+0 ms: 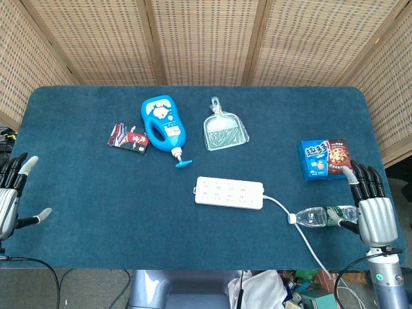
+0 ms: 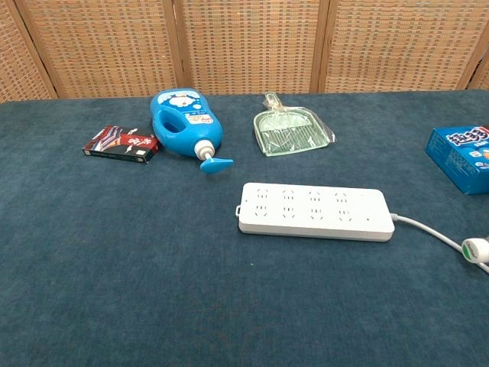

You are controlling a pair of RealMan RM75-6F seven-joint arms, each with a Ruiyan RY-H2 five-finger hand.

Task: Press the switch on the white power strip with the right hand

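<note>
- The flat white plastic power strip (image 1: 230,193) lies near the middle of the blue carpeted table (image 1: 90,219), long side running left to right, sockets facing up; its white cord (image 1: 302,235) leaves the right end and trails toward the front edge.
- The switch itself is too small to make out in either view.
- The right hand (image 1: 370,206) hovers at the table's front right corner, well apart from the strip, fingers extended and spread, holding nothing.
- The left hand (image 1: 13,193) sits at the left edge, fingers apart, also empty.
- A clear plastic water bottle (image 1: 318,215) lies on its side just beside the right hand.
- A blue biscuit box (image 1: 325,159) rests behind the right hand.
- Behind the strip lie a blue pump bottle with a cartoon label (image 1: 162,123) and a pale green translucent dustpan (image 1: 224,129).
- A small dark red and black packet (image 1: 129,138) lies left of the pump bottle.
</note>
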